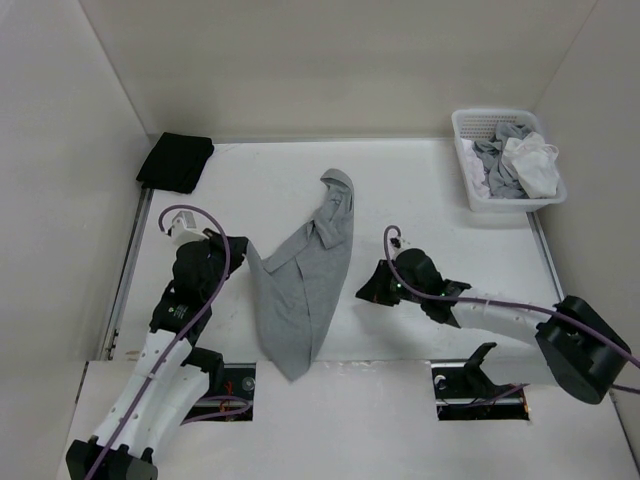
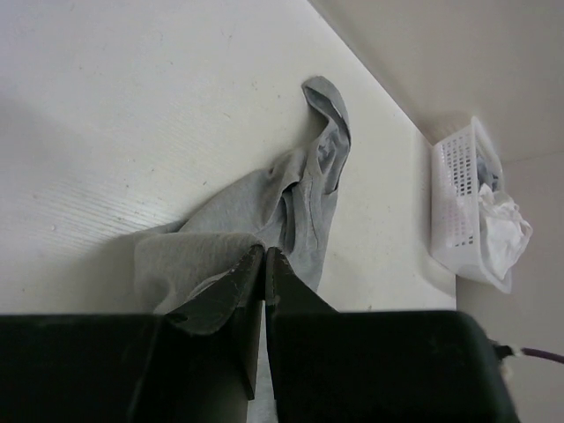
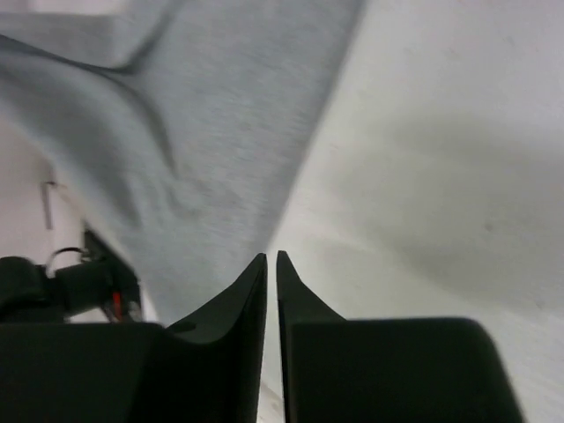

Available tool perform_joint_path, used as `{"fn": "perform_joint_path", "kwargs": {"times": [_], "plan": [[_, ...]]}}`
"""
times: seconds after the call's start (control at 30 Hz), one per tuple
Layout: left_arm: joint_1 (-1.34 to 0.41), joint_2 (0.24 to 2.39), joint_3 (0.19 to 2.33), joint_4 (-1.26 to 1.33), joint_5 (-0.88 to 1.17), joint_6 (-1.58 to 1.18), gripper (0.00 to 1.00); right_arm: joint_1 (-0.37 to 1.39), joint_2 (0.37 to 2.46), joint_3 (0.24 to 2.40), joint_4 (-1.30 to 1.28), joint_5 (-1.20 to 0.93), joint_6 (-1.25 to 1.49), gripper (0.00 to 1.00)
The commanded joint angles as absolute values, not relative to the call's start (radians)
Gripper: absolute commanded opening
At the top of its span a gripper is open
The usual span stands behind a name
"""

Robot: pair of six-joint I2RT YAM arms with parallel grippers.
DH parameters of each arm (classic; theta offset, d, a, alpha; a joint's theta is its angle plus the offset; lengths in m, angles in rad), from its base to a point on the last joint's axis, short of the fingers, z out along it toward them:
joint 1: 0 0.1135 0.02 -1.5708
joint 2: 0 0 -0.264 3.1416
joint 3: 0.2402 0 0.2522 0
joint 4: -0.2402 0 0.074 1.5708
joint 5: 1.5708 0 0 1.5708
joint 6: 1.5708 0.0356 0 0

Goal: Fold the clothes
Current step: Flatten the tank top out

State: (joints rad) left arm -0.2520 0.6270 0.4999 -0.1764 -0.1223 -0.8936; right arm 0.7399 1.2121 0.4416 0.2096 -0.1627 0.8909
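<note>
The clothes, a plain grey shirt (image 1: pixel 310 280), lie in a long rumpled strip down the middle of the table, with the collar end far and the lower end reaching the near edge. My left gripper (image 1: pixel 243 255) is shut on the shirt's left edge and holds that corner up off the table. In the left wrist view the fabric (image 2: pixel 291 203) hangs from the tips of my left gripper (image 2: pixel 264 251). My right gripper (image 1: pixel 368 290) hangs just right of the shirt. In the right wrist view my right gripper (image 3: pixel 271 256) has its jaws nearly together with nothing between them, and the shirt's edge (image 3: pixel 176 132) lies beyond them.
A white basket (image 1: pixel 462 140) at the back right holds grey garments and a white one (image 1: pixel 535 160); it also shows in the left wrist view (image 2: pixel 454 176). A black cloth (image 1: pixel 176 160) lies at the back left corner. White walls enclose the table.
</note>
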Motion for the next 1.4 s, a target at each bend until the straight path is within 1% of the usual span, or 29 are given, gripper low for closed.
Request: {"fn": "perform_joint_path", "kwargs": {"times": [0.0,0.03,0.13,0.17,0.2,0.27,0.3,0.37,0.4,0.43,0.47,0.5,0.53,0.63,0.73,0.83,0.93,1.03,1.1,1.13,1.2,1.27,1.37], "plan": [[-0.246,0.592,0.477,-0.173,-0.121,-0.888,0.02,0.764,1.229,0.483,0.216,-0.152,0.865,0.16],[-0.243,0.585,0.471,-0.181,-0.121,-0.888,0.02,0.798,1.232,0.489,0.221,-0.152,0.861,0.23],[-0.234,0.574,0.457,-0.186,-0.121,-0.887,0.02,0.905,1.279,0.514,0.216,-0.143,0.861,0.58],[-0.232,0.575,0.454,-0.184,-0.120,-0.887,0.02,0.930,1.311,0.520,0.225,-0.135,0.867,0.64],[-0.231,0.581,0.450,-0.175,-0.114,-0.888,0.02,0.950,1.353,0.531,0.239,-0.117,0.883,0.65],[-0.235,0.592,0.449,-0.167,-0.112,-0.891,0.02,0.964,1.446,0.566,0.256,-0.091,0.903,0.65],[-0.238,0.595,0.449,-0.161,-0.112,-0.893,0.02,0.964,1.485,0.587,0.259,-0.081,0.910,0.64],[-0.245,0.597,0.449,-0.153,-0.112,-0.893,0.02,0.964,1.546,0.629,0.267,-0.058,0.913,0.54],[-0.246,0.595,0.449,-0.150,-0.112,-0.893,0.02,0.964,1.571,0.655,0.268,-0.040,0.913,0.42],[-0.248,0.597,0.449,-0.146,-0.112,-0.896,0.02,0.960,1.586,0.679,0.270,-0.017,0.911,0.26],[-0.251,0.603,0.448,-0.140,-0.112,-0.897,0.02,0.949,1.597,0.708,0.275,0.009,0.901,0.13],[-0.254,0.609,0.446,-0.130,-0.112,-0.899,0.02,0.923,1.598,0.738,0.281,0.027,0.882,0.07],[-0.258,0.615,0.445,-0.118,-0.112,-0.905,0.02,0.891,1.589,0.765,0.287,0.031,0.870,0.04],[-0.261,0.649,0.468,-0.078,-0.115,-0.911,0.02,0.817,1.522,0.808,0.317,0.054,0.841,0.02],[-0.262,0.663,0.500,-0.055,-0.112,-0.920,0.02,0.803,1.410,0.795,0.290,0.049,0.815,0.02],[-0.269,0.620,0.523,-0.069,-0.112,-0.922,0.02,0.916,1.217,0.746,0.171,0.057,0.801,0.03],[-0.257,0.540,0.538,-0.127,-0.121,-0.914,0.02,1.083,1.028,0.733,0.004,0.119,0.814,0.05],[-0.242,0.499,0.549,-0.173,-0.121,-0.908,0.02,1.183,0.927,0.723,-0.089,0.152,0.860,0.06],[-0.237,0.492,0.549,-0.186,-0.121,-0.902,0.02,1.190,0.891,0.690,-0.089,0.149,0.876,0.06],[-0.235,0.492,0.545,-0.190,-0.121,-0.900,0.02,1.164,0.887,0.664,-0.074,0.144,0.874,0.06],[-0.234,0.498,0.532,-0.192,-0.123,-0.900,0.02,1.049,0.913,0.609,-0.034,0.103,0.874,0.05],[-0.232,0.511,0.525,-0.186,-0.123,-0.900,0.02,0.925,0.978,0.574,0.026,0.031,0.864,0.04],[-0.229,0.540,0.511,-0.172,-0.127,-0.900,0.02,0.800,1.121,0.558,0.141,-0.031,0.830,0.04]]}}
